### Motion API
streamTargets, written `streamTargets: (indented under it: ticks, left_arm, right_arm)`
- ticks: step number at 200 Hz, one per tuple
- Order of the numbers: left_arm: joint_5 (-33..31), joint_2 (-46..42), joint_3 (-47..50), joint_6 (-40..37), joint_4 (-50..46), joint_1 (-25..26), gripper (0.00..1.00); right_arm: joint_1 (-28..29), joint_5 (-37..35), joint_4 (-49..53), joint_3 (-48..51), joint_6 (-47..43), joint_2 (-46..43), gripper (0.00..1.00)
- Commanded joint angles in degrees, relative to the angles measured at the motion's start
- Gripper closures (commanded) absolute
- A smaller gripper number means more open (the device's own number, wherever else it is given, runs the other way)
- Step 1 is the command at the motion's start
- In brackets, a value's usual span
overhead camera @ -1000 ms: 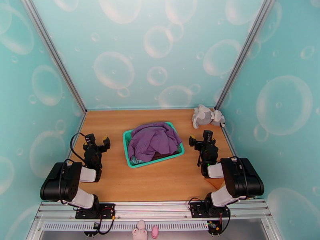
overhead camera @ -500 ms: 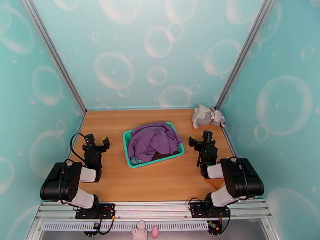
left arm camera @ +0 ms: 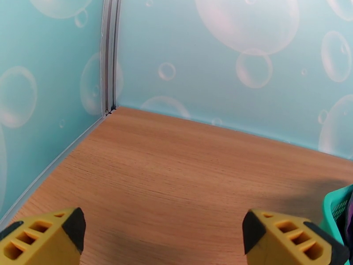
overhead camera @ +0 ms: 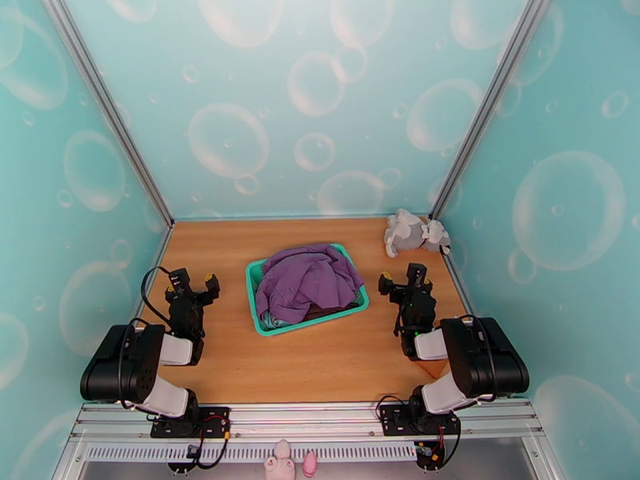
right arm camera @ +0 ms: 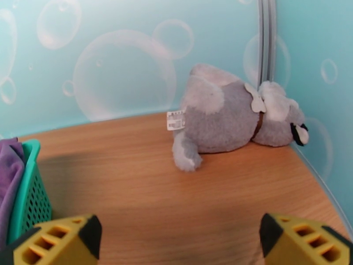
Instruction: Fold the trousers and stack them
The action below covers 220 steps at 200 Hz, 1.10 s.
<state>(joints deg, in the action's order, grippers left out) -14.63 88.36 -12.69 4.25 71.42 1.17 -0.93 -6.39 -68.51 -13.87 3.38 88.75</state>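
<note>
Bench (overhead camera: 320, 370) quiet: trousers (overhead camera: 308, 280) heaped in the basket (overhead camera: 264, 326), no fold begun.
The trousers lie crumpled at mid-bench, spilling over the basket's rim, with a dark garment (overhead camera: 334, 310) under them. Over the last second almost nothing has shifted, bar a slight nudge of the right tool (overhead camera: 400, 279), so the task stands at its start. It and the left tool (overhead camera: 192, 287) flank the basket, both released and empty.

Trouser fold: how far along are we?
Done: nothing; the trousers lie crumpled in the green basket. In hand: nothing; left fingers and right fingers stand open and empty, either side of the basket. Remaining: lift them out, fold, stack.
</note>
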Motion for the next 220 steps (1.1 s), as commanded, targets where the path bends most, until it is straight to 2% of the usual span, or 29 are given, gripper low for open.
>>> streamTargets:
  ticks: [1, 15, 24, 39, 52, 63, 80, 88, 98, 115, 125, 146, 162, 189, 220]
  left_arm:
    - [-0.54, 0.63, -0.76, -0.89, 1.20, 0.32, 0.01]
    - [-3.00, -3.54, -2.03, -2.00, -3.87, 1.61, 0.02]
    - [-6.52, -9.39, -4.63, -3.10, -13.39, 3.94, 0.04]
    - [-10.14, -19.35, -6.55, -3.22, -25.52, 8.55, 0.04]
    - [-11.28, -27.80, -10.54, 2.30, -41.72, 12.81, 0.03]
    - [-6.06, -32.70, -14.38, 7.83, -52.32, 15.55, 0.03]
    - [4.11, -35.02, -19.38, 12.71, -61.44, 21.52, 0.01]
    - [7.92, -34.03, -21.82, 13.06, -64.33, 25.16, 0.01]
    - [8.92, -31.71, -25.18, 12.55, -67.31, 30.49, 0.01]
    - [5.77, -25.60, -30.45, 9.42, -71.28, 38.75, 0.01]
    - [3.94, -21.33, -33.32, 8.51, -72.11, 41.65, 0.01]
    - [4.53, -13.34, -38.10, 7.14, -69.90, 44.02, 0.01]
    - [3.69, -7.24, -42.12, 5.98, -69.66, 45.12, 0.01]
    - [-3.35, 2.25, -48.85, 4.01, -71.15, 46.02, 0.00]
    - [-5.41, 11.16, -54.49, 3.22, -75.07, 46.72, 0.01]
  right_arm:
    - [0.55, -1.90, 0.31, -1.12, -0.44, 0.57, 0.01]
    - [1.73, -3.31, -0.39, -0.66, -1.61, 0.08, 0.01]
    - [2.73, -5.37, -1.16, 0.35, -2.20, -1.46, 0.01]
    - [6.16, -12.82, 0.55, 1.66, -3.48, -6.75, 0.01]
    - [10.18, -19.32, 2.14, 2.05, -6.18, -10.38, 0.01]
    - [12.26, -22.03, 13.55, -1.40, -3.90, -14.17, 0.01]
    - [12.50, -16.92, 39.66, -11.33, 5.97, -20.54, 0.01]
    - [12.69, -12.96, 47.86, -14.88, 9.09, -22.52, 0.01]
    - [13.13, -8.04, 53.68, -17.73, 10.78, -24.32, 0.01]
    - [15.05, -5.88, 58.84, -19.14, 13.07, -27.19, 0.01]
    - [16.33, -4.95, 58.14, -17.14, 13.95, -29.60, 0.01]
    - [18.37, -0.22, 47.24, -9.08, 15.34, -34.39, 0.01]
    - [19.77, -2.08, 40.86, -4.36, 14.67, -35.61, 0.01]
    - [19.87, -2.25, 42.40, -4.64, 14.75, -34.38, 0.01]
    - [19.92, 0.63, 41.80, -4.68, 15.06, -34.18, 0.01]
